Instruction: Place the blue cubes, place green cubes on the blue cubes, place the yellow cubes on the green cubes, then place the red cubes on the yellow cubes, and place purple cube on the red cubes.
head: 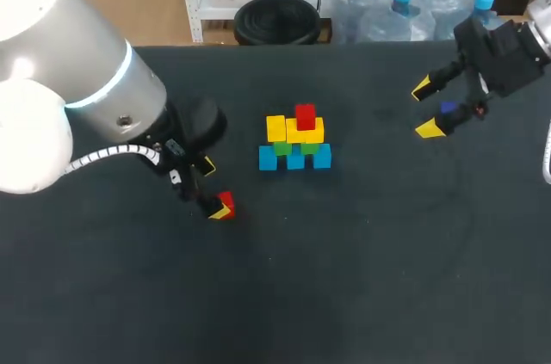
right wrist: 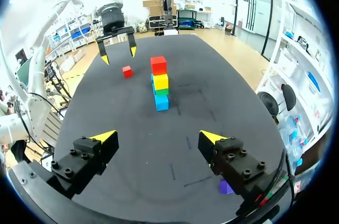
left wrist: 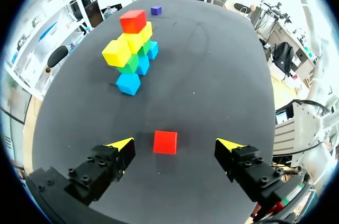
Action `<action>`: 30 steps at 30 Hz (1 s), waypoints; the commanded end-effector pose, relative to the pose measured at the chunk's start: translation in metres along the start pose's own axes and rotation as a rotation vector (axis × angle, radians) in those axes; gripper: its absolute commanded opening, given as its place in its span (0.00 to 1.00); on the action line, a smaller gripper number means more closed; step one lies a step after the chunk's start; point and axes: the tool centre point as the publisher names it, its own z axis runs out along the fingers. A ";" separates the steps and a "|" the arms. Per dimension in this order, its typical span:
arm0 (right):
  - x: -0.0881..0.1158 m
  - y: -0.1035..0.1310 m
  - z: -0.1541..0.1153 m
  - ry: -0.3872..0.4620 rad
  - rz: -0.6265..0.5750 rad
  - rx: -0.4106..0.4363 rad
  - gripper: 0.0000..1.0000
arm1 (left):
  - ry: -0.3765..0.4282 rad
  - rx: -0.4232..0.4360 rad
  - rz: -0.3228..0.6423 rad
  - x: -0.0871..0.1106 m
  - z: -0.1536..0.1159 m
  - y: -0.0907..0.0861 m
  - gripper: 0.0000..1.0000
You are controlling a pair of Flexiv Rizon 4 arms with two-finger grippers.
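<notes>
Left tool (left wrist: pixel 176 143) spread, a loose red cube (left wrist: pixel 165 142) lying untouched between its fingers; right tool (right wrist: pixel 157 136) spread, with the purple cube (head: pixel 447 107) just beside one finger.
Both tools have blocky black fingers with wedge-shaped yellow tips. On the matte dark desk (head: pixel 362 252), the stack (head: pixel 295 140) stands mid-desk: blue cubes (head: pixel 295 159) at the base, green cubes (head: pixel 282 149), yellow cubes (head: pixel 275 127), and a top red cube (head: pixel 305 114).

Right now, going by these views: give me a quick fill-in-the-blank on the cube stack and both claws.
The top cube of the stack is ___.
Its bottom row is ___.
The left claw, around the loose red cube, is ___.
The lone cube by the right claw is ___.
Missing words: red; blue; open; purple.
</notes>
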 end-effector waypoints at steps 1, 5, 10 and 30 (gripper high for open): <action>0.000 -0.001 0.001 -0.002 -0.001 -0.002 1.00 | -0.006 0.014 0.005 0.003 0.009 0.002 1.00; 0.000 -0.001 0.001 -0.002 -0.001 -0.002 1.00 | 0.003 0.023 0.000 0.005 0.017 0.002 1.00; 0.000 -0.001 0.001 -0.002 -0.001 -0.002 1.00 | 0.003 0.030 -0.003 0.007 0.025 0.003 1.00; 0.000 -0.001 0.001 -0.002 -0.001 -0.002 1.00 | 0.027 0.038 -0.001 0.014 0.038 0.004 1.00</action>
